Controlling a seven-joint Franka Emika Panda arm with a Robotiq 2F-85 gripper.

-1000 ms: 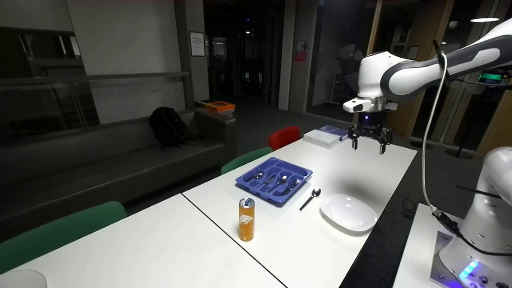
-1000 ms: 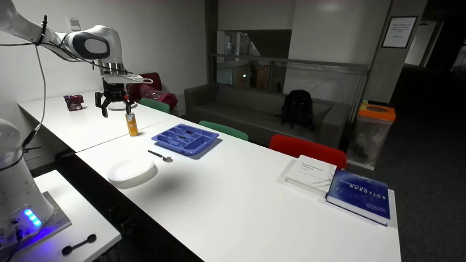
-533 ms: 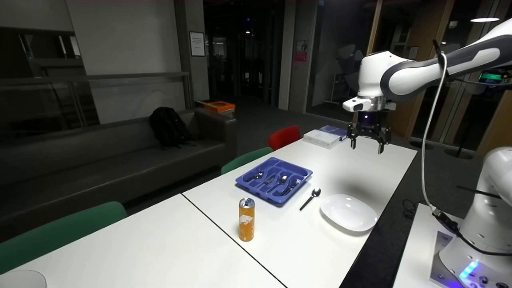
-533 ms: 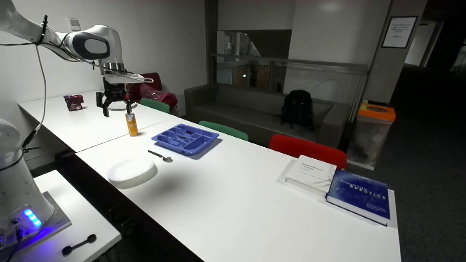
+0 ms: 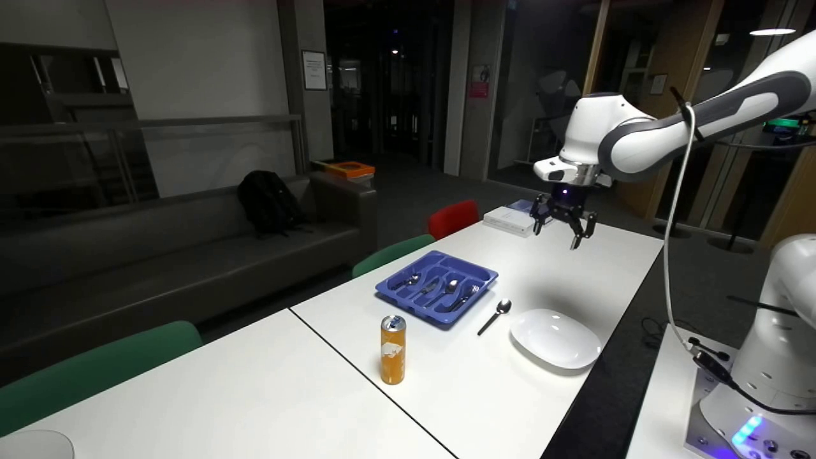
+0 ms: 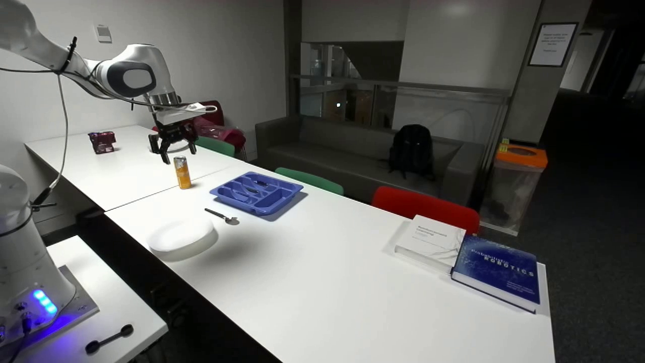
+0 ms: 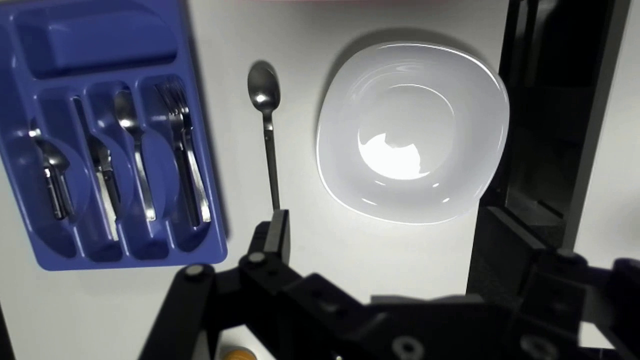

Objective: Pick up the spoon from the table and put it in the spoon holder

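Note:
The spoon (image 5: 503,307) lies flat on the white table (image 5: 287,395), between the blue spoon holder (image 5: 413,308) and the white plate. In the wrist view the spoon (image 7: 270,150) has a silver bowl and a thin dark handle, whose end is hidden behind one finger. The spoon holder (image 7: 102,42) shows at the left there, with cutlery in several compartments and one bare wide compartment. In both exterior views my gripper (image 5: 556,236) (image 6: 179,155) is in the air, well above the table, and tilted. In the wrist view the gripper (image 7: 388,214) is open with nothing between its fingers.
A white plate (image 5: 556,340) (image 7: 412,120) stands near the table edge, beside the spoon. An orange can (image 5: 393,354) (image 6: 182,174) stands upright near the table seam. A white book (image 6: 431,239) and a blue book (image 6: 496,272) lie at the table's far end.
My gripper hung upright and nearly still in the earlier frames. It is now tilted and has shifted sideways, leftward and rightward in the exterior views respectively. The spoon and spoon holder have not moved.

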